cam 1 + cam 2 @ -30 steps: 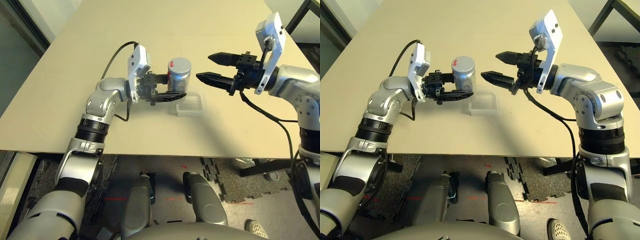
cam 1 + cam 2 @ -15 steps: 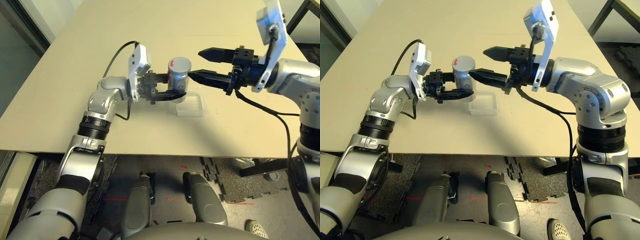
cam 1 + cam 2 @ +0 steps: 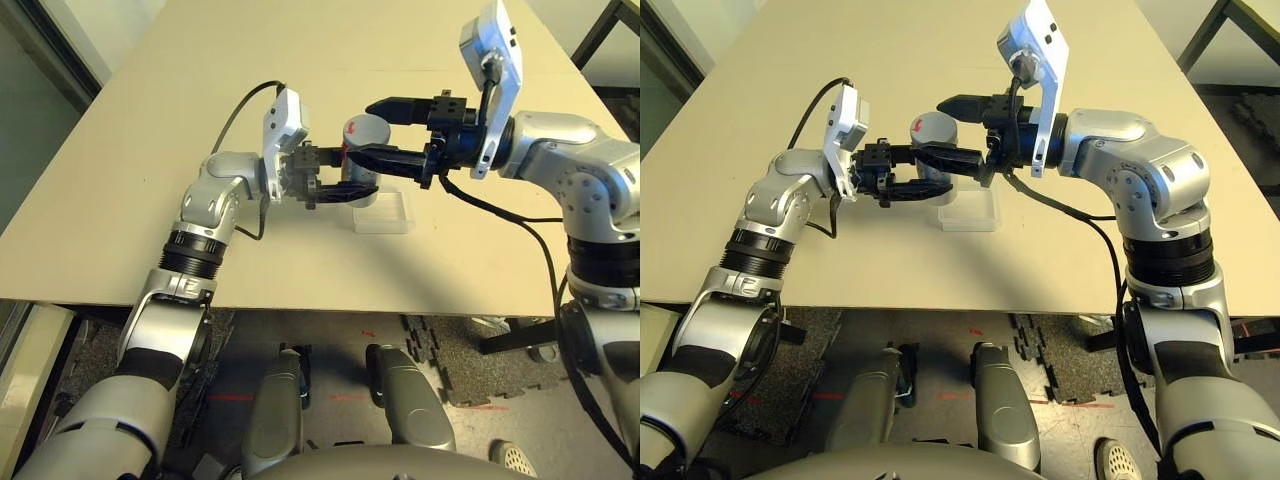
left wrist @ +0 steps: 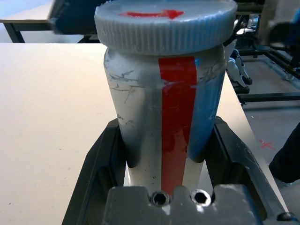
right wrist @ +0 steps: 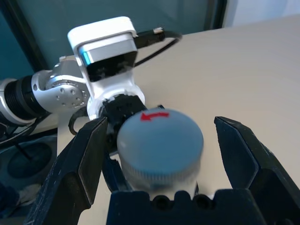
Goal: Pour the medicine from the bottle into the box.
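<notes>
Bottle held upright, second gripper straddling its cap.

From the head camera I saw my left gripper (image 3: 335, 187) pinching the bottle (image 3: 362, 150) upright over the table (image 3: 150, 150), just beside the clear box (image 3: 382, 212), with my right gripper (image 3: 375, 130) reached in around the cap (image 3: 366, 130). In my left wrist view, both fingers (image 4: 105, 159) pressed against the bottle's sides. In my right wrist view, the fingers (image 5: 82, 164) stood spread on either side of the cap, apart from it.
</notes>
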Controlling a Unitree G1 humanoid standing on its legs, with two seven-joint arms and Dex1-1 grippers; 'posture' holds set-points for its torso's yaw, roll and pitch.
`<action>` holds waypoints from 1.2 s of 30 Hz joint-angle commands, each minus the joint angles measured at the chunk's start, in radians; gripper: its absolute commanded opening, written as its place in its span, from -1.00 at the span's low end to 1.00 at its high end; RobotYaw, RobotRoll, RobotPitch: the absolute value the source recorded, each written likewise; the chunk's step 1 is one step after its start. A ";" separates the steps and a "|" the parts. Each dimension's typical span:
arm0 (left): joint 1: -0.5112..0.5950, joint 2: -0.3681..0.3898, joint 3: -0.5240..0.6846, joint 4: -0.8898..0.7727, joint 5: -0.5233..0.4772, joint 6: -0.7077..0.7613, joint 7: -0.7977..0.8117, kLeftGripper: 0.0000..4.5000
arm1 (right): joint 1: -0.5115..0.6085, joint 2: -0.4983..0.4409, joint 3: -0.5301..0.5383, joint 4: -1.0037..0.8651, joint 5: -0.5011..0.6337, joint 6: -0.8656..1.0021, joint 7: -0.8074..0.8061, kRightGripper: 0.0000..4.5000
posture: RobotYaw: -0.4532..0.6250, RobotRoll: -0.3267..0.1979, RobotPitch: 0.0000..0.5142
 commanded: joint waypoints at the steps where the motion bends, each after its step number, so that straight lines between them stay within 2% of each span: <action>1: 0.008 0.000 -0.010 -0.024 0.009 0.007 -0.005 0.14 | -0.009 0.004 0.004 0.001 -0.010 -0.018 0.010 0.92 | -0.46 0.25 -0.32; 3: 0.008 0.001 -0.010 -0.022 0.010 0.006 -0.006 0.14 | -0.005 0.006 0.003 -0.004 -0.011 -0.019 0.010 0.74 | -0.47 0.25 -0.32; 6: 0.008 0.001 -0.011 -0.015 0.012 0.003 -0.008 0.14 | -0.001 0.007 0.001 -0.014 -0.006 -0.010 0.009 0.22 | -0.48 0.25 -0.32; 7: 0.008 0.001 -0.011 -0.013 0.013 0.001 -0.009 0.14 | 0.000 0.007 0.001 -0.017 -0.005 -0.007 0.009 0.15 | -0.48 0.25 -0.32; 13: 0.012 -0.003 -0.016 -0.006 0.019 -0.006 -0.011 0.14 | -0.007 0.017 -0.023 -0.015 0.014 0.022 -0.016 0.15 | -0.49 0.25 -0.33; 22: 0.037 -0.002 -0.024 -0.032 0.022 -0.005 -0.016 0.14 | -0.129 0.111 -0.159 0.092 0.056 0.058 -0.177 0.15 | -0.49 0.25 -0.32; 28: 0.020 -0.016 -0.001 -0.019 0.029 -0.024 0.035 0.14 | -0.128 0.095 -0.146 0.222 -0.088 -0.083 -0.239 0.15 | -0.47 0.25 -0.32; 32: -0.030 -0.051 0.063 0.069 0.071 -0.117 0.200 0.14 | -0.098 0.091 -0.127 0.318 -0.214 -0.205 -0.297 0.15 | -0.46 0.25 -0.33; 36: -0.074 -0.091 0.140 0.197 0.141 -0.263 0.450 0.14 | -0.051 0.124 -0.136 0.385 -0.295 -0.305 -0.368 0.15 | -0.44 0.25 -0.35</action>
